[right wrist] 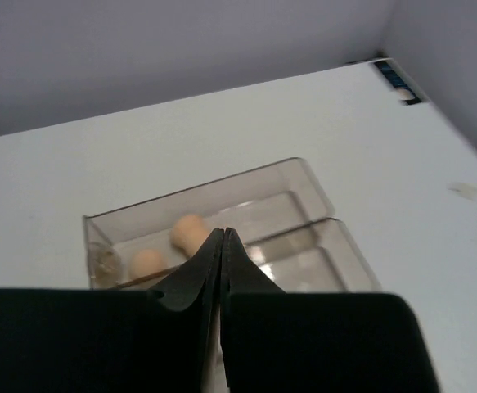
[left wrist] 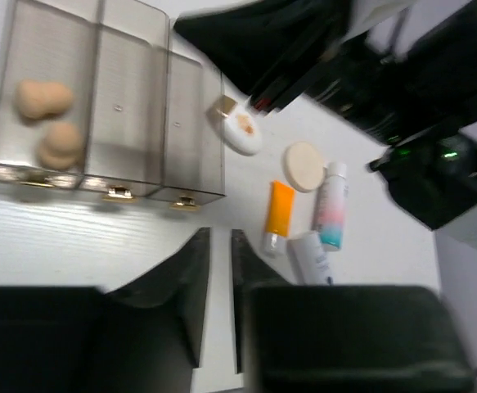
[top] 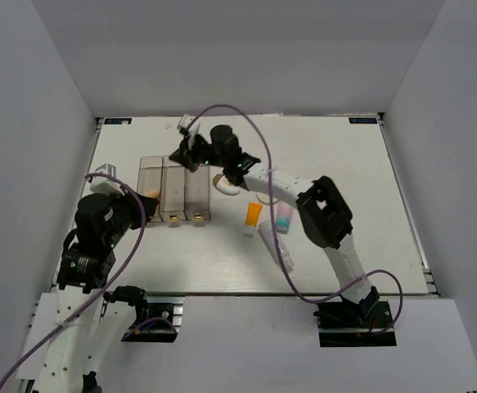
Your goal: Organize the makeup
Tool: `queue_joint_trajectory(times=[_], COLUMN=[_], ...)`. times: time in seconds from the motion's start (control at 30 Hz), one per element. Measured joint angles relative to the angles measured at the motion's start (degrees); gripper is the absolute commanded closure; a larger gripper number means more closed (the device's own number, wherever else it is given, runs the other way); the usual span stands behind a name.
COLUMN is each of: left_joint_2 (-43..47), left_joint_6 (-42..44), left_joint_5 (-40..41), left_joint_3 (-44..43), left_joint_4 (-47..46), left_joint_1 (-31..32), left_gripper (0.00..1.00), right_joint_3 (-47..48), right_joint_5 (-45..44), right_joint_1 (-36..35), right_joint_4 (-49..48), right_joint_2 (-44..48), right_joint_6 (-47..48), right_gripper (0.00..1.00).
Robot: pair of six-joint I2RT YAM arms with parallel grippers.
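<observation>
Your right gripper [right wrist: 222,241] is clenched, tips pressed together with nothing visible between them, and it hangs over the far end of the boxes [left wrist: 128,115]. Your left gripper [left wrist: 220,237] is parted by a narrow gap and holds nothing. It sits at the near-left of the boxes, pointing across them. Both sponges [left wrist: 43,98] lie side by side in the left-end box.

The rest of the makeup lies on the table [top: 344,164] to the right of the boxes. The oval [left wrist: 240,131] is just beside the right-end box, brown tip toward it, long axis slanting away. The puff [left wrist: 303,166] lies flat near it, further right. The orange tube [left wrist: 279,214] and the two white tubes [left wrist: 330,214] lie closer to you, bunched together, their long axes running roughly far-to-near.

What counts is this: the loose pieces lie to the right of your right gripper and nearer you, partly beneath that arm, while the boxes stand between them and your left gripper. I judge the right arm the nearer one. You would draw it back and rightward, release the fingers, and close them across the oval's short width, not along its length
</observation>
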State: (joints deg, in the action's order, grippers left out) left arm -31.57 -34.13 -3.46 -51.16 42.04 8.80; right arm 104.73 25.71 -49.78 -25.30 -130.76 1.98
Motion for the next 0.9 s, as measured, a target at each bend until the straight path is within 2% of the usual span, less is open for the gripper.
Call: queue_joint_trajectory(times=[0.07,0.1,0.2,0.27,0.3,0.37,0.4,0.43,0.47,0.5,0.6,0.63,0.73,0.9], left_joint_2=[-2.1,-3.5,-9.5,-15.4,-18.9,-25.1,-27.9,-31.3,-34.1,-37.4,-45.9,-48.6,-57.4,-70.2], left_joint_6=[0.3,0.3,0.5,0.5,0.5,0.6,0.9,1.1,1.7,1.9,3.5,4.0,5.7,7.4], left_joint_5=[-3.2,-4.5,-9.9,-14.1,-16.0,-18.9,-19.8,-20.9,-21.5,-22.1,-22.6,-22.6,-20.6,-14.2], left_joint_3=[1.8,2.6,4.5,4.7,4.7,4.2,3.6,2.4,1.0,-1.3,-9.0,-11.6,-20.1,-29.7], left_joint_4=[-3.1,-4.5,-9.4,-13.1,-14.8,-17.0,-17.4,-17.3,-17.3,-17.0,-16.0,-15.4,-13.1,-7.3], left_joint_1=[0.1,0.1,0.2,0.4,0.6,1.1,1.5,2.2,3.0,4.2,8.6,10.1,15.6,23.6], left_gripper=[0.85,0.92,0.97,0.97,0.93,0.84,0.78,0.65,0.61,0.51,0.43,0.39,0.36,0.33], right_joint_3=[-2.1,-3.0,-7.0,-10.3,-12.5,-16.3,-17.5,-18.3,-18.7,-18.9,-22.6,-24.7,-30.7,-32.5], right_joint_5=[-3.1,-5.2,-11.0,-12.9,-13.7,-14.2,-14.3,-14.2,-13.9,-13.4,-11.3,-10.5,-8.6,-6.1], right_joint_1=[2.4,3.7,8.2,11.6,13.9,18.3,20.2,22.8,24.9,27.0,31.7,33.0,36.0,39.2], right_joint_4=[3.3,5.4,10.6,13.6,15.2,19.0,21.4,24.4,27.4,30.3,37.0,39.1,44.8,49.2], right_joint_2=[5.0,7.6,15.2,19.8,22.1,25.9,27.1,27.9,28.4,28.5,29.3,30.1,32.5,34.6], right_joint_6=[0.5,0.8,2.3,3.1,3.4,3.8,3.8,3.8,3.6,3.3,2.8,2.8,3.1,3.1], right_gripper=[1.00,1.00,1.00,1.00,0.88,0.75,0.64,0.57,0.52,0.43,0.29,0.27,0.24,0.24])
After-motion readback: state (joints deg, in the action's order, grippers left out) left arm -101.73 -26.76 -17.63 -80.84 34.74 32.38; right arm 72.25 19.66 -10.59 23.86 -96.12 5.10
